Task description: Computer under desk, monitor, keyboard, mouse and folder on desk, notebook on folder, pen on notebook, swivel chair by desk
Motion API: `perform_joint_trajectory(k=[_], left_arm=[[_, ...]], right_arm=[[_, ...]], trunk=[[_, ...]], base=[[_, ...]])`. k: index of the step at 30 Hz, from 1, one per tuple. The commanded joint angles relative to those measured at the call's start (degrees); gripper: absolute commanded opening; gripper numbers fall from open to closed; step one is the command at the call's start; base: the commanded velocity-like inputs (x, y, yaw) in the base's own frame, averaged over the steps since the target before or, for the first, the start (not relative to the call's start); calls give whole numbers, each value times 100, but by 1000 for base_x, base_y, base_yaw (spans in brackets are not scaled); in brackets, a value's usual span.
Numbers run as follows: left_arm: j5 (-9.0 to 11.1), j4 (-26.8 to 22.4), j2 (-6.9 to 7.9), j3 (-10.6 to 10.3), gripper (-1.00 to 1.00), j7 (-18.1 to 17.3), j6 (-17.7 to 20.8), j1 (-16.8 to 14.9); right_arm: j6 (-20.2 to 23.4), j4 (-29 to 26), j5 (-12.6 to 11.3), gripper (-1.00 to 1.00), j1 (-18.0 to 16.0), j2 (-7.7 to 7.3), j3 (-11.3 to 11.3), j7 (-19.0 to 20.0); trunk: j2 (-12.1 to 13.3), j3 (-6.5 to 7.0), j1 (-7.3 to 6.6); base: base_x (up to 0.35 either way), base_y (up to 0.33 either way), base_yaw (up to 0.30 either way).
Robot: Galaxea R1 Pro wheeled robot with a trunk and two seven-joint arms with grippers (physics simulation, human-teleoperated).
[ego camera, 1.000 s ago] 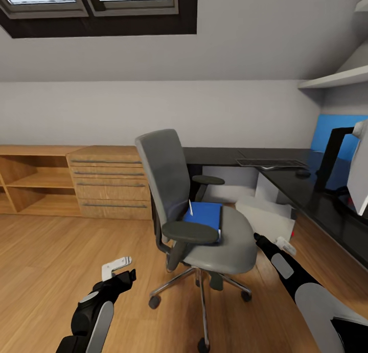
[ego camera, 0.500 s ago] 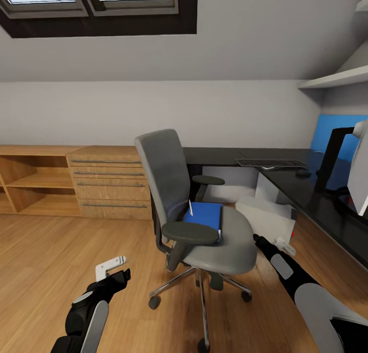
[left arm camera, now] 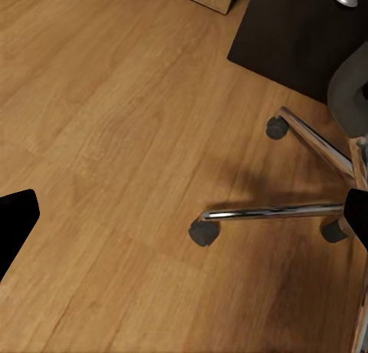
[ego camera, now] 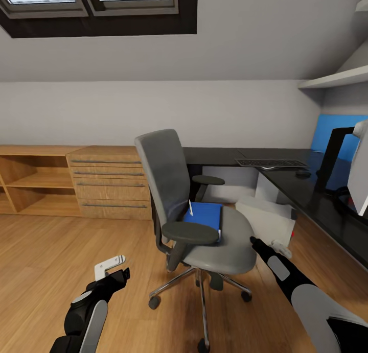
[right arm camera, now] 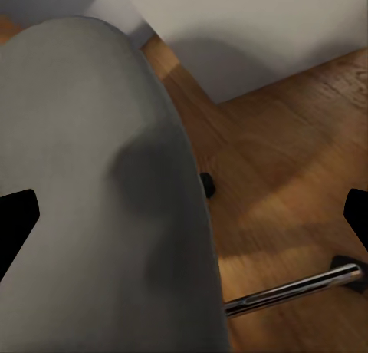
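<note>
Not much movement in the last second: the right tool (ego camera: 254, 240) has crept a bit closer to the chair (ego camera: 197, 210) seat edge, and the left tool (ego camera: 118, 267) moved slightly left over the floor. Looks like it's lining up to grab the blue folder (ego camera: 205, 216), which sits on the seat by the backrest. Both tools are spread wide, holding nothing. Keyboard (ego camera: 271, 163) and monitor (ego camera: 358, 169) already sit on the surface (ego camera: 306, 189). The wood cabinet (ego camera: 110, 182) has its drawers shut, its open shelves look bare.
</note>
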Motion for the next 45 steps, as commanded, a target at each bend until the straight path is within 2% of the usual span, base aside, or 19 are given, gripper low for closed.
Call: perform_joint_trajectory(k=[1, 7, 22, 30, 45], left_arm=[[61, -7, -4, 3, 100, 45, 16, -4], [61, -8, -4, -2, 100, 45, 16, -4], [67, -2, -20, -50, 100, 42, 16, -4], [62, 25, -22, -75, 100, 19, 15, -4], [61, 36, -21, -73, 100, 37, 16, -4]], right_arm=[[11, -9, -59, 100, -1, 7, 5, -16], [10, -9, -60, 100, -1, 13, 0, -18], [10, -14, -60, 100, 0, 8, -8, -16], [10, -14, -60, 100, 7, 0, -10, -7], [10, -18, -95, 100, 5, -13, -10, -7]], trunk=[[-3, -6, -1], [-3, -6, -1], [-3, -6, -1], [-3, -6, -1], [-3, -6, -1]], base=[[0, 0, 0], [0, 0, 98], [2, 0, 230], [232, 0, 11], [15, 0, -95]])
